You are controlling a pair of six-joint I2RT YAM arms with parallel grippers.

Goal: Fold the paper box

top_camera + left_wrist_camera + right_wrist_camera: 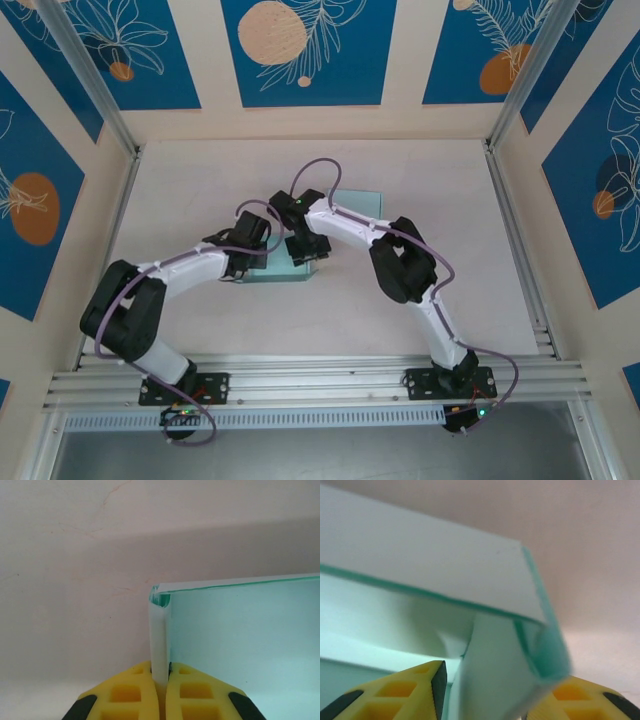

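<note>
Paper box (283,274): pale green, it lies near the middle of the surface (450,200), under the wrists of both arms.
Visible parts from above: one flat panel at 1 o'clock from the wrists, and one strip at 6 o'clock below them.
Left hand (161,682): closed tight; its yellow fingers (125,695) pinch a thin pale flap of the box, which stands upright between them.
Left hand, place: at the 9 o'clock side of the box in the top view.
Box by the left hand: a green wall runs from the pinched edge toward 3 o'clock, with a darker green line along its top rim.
Right hand (492,690): the fingers stand apart and a folded corner of the box sits in the gap; whether the pads press on it I cannot tell.
Right hand, place: it comes to the box from the 3 o'clock side.
Box by the right hand: one panel leans over the corner from 10 o'clock.
</note>
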